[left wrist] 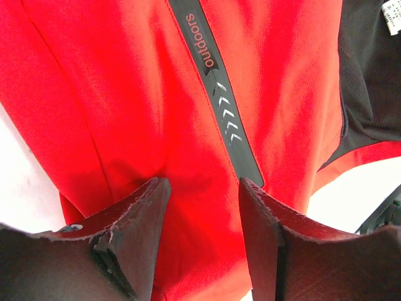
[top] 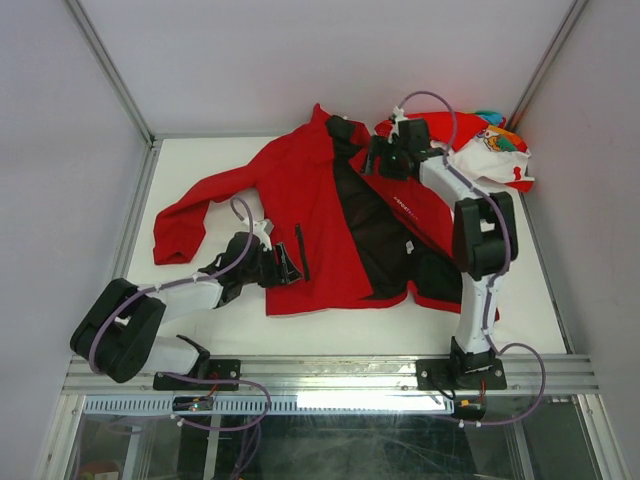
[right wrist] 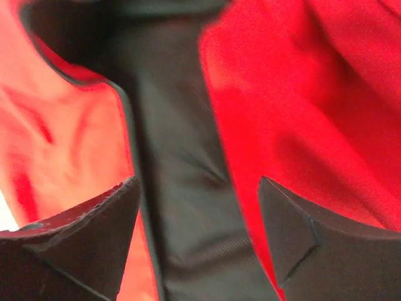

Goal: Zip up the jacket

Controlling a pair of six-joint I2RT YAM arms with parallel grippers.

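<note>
**Present state.** The large red long-sleeved jacket (top: pixel 300 190) lies spread front-up on the white table (top: pixel 200 330), collar away from the arm bases and hem towards them. The front is unzipped. The two red panels are parted, and the black lining (top: pixel 375 235) shows between them, wider towards the hem.

**Grippers.** The left gripper (top: pixel 283 265) is over the lower part of the panel on its own side. Its jaws are spread with nothing between them, just beside the dark pocket zip with "outdoors" lettering (left wrist: pixel 222 106). The right gripper (top: pixel 378 158) is at the collar end. Its jaws are also apart and empty, straddling a strip of lining bordered by red cloth. Whether either gripper touches the fabric cannot be told.

**Step in hand (judgement).** The front edges must be brought together before any zipping.
- Each gripper should pinch only the single layer at a front edge, not the lining beneath.
- The pocket zip is not the target and should not be mistaken for the front zipper.
- The zipper ends at the hem must be aligned first. The slider itself cannot be made out.

**Surroundings.** A smaller red-and-white garment with a colourful print (top: pixel 495 150) is bunched in the far right corner. It touches or overlaps the jacket's shoulder and may drag when that panel is pulled.
</note>
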